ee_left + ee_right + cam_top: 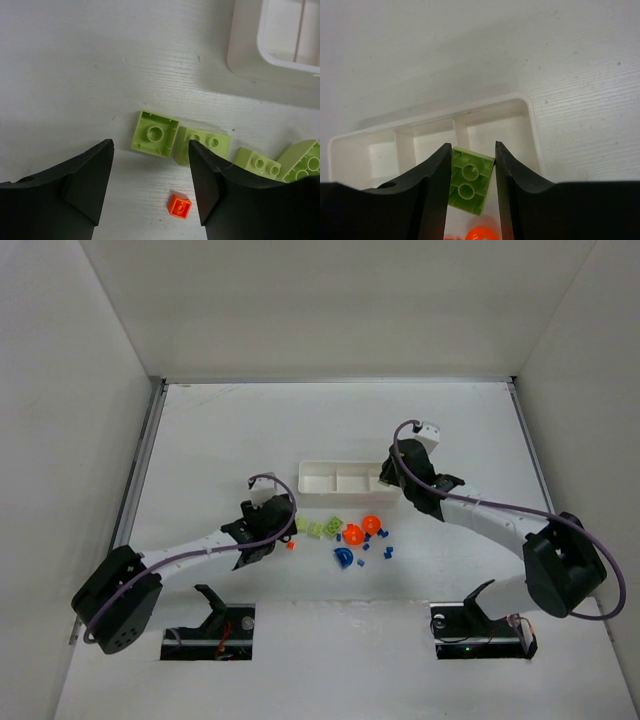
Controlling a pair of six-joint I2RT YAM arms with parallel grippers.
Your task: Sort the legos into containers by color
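Observation:
The white three-compartment tray (322, 478) lies at the table's middle, and its compartments look empty in the top view. The loose legos lie in front of it: lime-green bricks (322, 528), orange rounded pieces (362, 529) and small dark-blue pieces (345, 558). My right gripper (388, 476) is at the tray's right end. In the right wrist view it (472, 150) is shut on a lime-green brick (470, 182), held underside up above the tray's right compartment (510, 127). My left gripper (150, 165) is open and empty, low over the table. A tiny orange brick (180, 206) lies between its fingers, with green bricks (155, 133) just beyond.
In the left wrist view the tray's corner (250, 55) is at the upper right, and more green bricks (257, 163) lie to the right of the fingers. An orange piece (480, 234) shows below the held brick. White walls enclose the table on three sides.

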